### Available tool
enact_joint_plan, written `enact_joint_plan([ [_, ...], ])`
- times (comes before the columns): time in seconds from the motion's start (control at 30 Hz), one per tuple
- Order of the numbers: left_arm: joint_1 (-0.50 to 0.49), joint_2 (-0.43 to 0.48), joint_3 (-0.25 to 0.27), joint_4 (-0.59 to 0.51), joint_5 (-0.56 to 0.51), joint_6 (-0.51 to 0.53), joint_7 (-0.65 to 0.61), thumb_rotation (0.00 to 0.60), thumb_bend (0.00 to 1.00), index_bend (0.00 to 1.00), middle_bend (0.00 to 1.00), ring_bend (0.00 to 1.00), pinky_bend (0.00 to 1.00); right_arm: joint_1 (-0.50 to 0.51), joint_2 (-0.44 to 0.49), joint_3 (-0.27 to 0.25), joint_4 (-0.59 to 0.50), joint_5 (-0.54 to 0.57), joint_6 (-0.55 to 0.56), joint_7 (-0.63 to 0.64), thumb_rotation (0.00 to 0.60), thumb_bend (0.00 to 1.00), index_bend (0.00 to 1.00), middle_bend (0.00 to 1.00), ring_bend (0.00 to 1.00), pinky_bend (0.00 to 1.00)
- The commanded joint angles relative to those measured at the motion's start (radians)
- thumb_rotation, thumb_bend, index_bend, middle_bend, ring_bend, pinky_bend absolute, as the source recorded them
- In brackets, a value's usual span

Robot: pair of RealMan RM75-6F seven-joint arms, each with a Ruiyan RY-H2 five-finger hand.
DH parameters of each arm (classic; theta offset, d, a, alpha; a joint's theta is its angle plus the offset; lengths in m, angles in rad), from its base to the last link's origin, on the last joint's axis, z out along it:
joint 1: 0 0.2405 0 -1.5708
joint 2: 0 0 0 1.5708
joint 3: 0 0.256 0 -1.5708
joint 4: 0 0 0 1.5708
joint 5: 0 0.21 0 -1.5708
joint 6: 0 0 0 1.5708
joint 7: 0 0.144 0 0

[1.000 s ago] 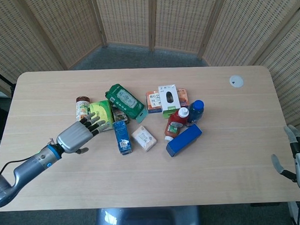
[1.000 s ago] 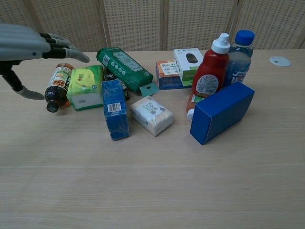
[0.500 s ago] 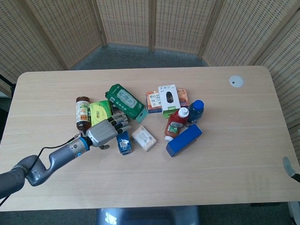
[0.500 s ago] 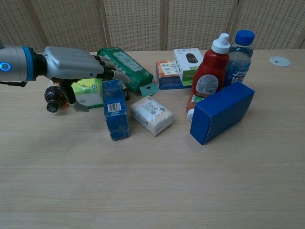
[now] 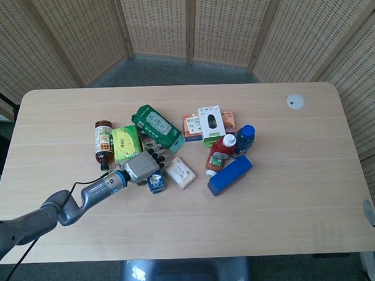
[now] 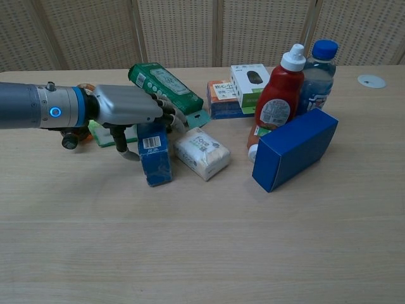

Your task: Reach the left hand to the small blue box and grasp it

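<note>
I have the left hand (image 6: 130,107) lying over the top of the small blue box (image 6: 154,154), fingers draped across its far side and thumb hanging down its near-left side — I judge the grip is forming, not yet clamped, though I cannot tell for certain. The box stands upright near the middle of the table (image 5: 282,217), in a crowded pile, just beside a white packet (image 6: 202,152) and in front of a green pouch (image 6: 166,91), so I came from above. The right hand is partly in view at the right edge.
</note>
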Motion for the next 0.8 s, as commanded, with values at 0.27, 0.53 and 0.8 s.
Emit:
enact_joint_plan([
  [0.27, 0.062, -0.063, 0.077, 0.150, 0.078, 0.284, -0.143, 0.600, 0.27, 0.92, 0.89, 0.77, 0.76, 0.020, -0.021, 0.007, 0.017, -0.016, -0.025, 0.013, 0.005, 0.39, 0.00, 0.00, 0.00, 0.00],
  [0.53, 0.129, 0.079, 0.013, -0.005, 0.004, 0.457, -0.191, 0.600, 0.27, 0.92, 0.88, 0.77, 0.78, 0.049, -0.051, 0.012, 0.056, -0.024, -0.062, 0.041, 0.008, 0.39, 0.00, 0.00, 0.00, 0.00],
  [0.8, 0.175, 0.351, -0.143, -0.335, -0.101, 0.604, -0.071, 0.600, 0.27, 0.90, 0.86, 0.76, 0.78, 0.060, -0.080, 0.011, 0.111, -0.041, -0.068, 0.103, 0.005, 0.39, 0.00, 0.00, 0.00, 0.00],
])
